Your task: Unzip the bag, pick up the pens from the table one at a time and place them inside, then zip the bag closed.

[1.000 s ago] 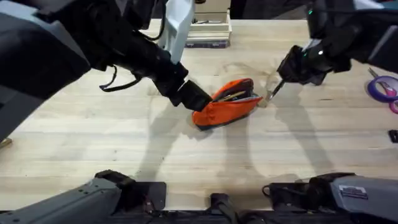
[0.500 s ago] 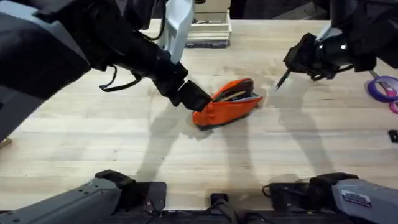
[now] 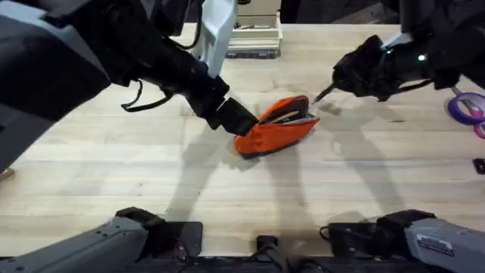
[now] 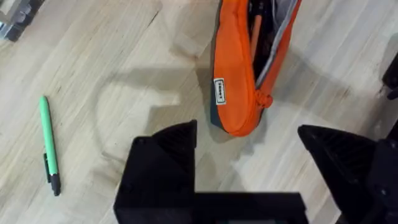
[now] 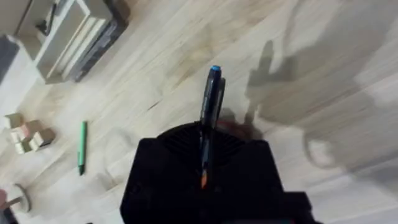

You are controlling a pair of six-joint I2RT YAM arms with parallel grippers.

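Right gripper point(image 3: 327, 92) grips dark pen point(image 5: 210, 102), barrel half hidden; left gripper point(image 4: 249, 134) spread wide, touching open bag point(image 3: 275, 126); contents unclear.

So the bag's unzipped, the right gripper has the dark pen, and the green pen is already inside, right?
Not quite: the green pen lies on the table, as the left wrist view shows. The bag is unzipped and the right gripper does hold the dark pen.
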